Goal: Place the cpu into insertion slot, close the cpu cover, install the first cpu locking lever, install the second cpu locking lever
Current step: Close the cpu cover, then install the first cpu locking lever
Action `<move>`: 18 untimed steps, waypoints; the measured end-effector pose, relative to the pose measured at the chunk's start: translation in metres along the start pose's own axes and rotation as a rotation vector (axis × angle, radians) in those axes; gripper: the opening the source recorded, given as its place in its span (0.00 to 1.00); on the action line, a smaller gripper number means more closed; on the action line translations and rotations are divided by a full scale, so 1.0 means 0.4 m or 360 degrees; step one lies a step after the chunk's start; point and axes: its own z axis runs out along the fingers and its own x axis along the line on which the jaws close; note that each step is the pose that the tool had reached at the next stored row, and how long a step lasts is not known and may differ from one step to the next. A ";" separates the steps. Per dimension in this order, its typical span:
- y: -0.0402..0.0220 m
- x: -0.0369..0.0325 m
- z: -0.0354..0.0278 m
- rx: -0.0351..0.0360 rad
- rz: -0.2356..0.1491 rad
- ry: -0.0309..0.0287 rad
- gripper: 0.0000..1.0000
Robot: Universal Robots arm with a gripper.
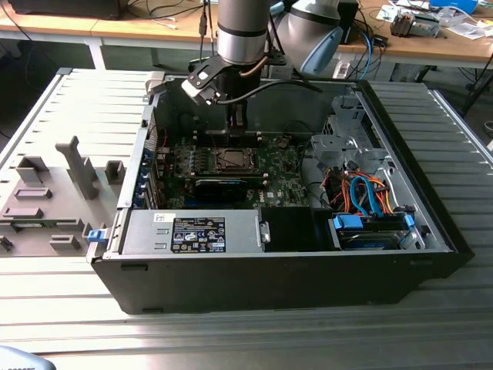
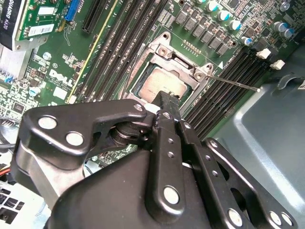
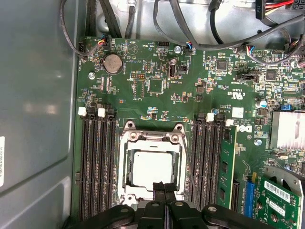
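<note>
Here the end effector [image 3: 164,187] hangs just over one edge of the cover [image 3: 152,142], its fingers [image 3: 159,192] pinched tight together. The cpu [image 3: 151,168] lies flat in the cover's window.

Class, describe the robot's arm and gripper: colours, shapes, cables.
The arm is a silver-grey cylinder with a dark band and a pale blue joint cap. The gripper is black, built of flat linkage plates with silver pins. A black cable loops off the wrist.

A ribbed grey metal table [image 1: 231,339] carries an open black computer case [image 1: 269,285] at its middle. Grey holder blocks [image 1: 46,204] lie beside it, toward the exterior view's left.
</note>
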 end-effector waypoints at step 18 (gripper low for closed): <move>0.000 0.000 0.000 -0.0004 -0.0140 -0.00038 0.11</move>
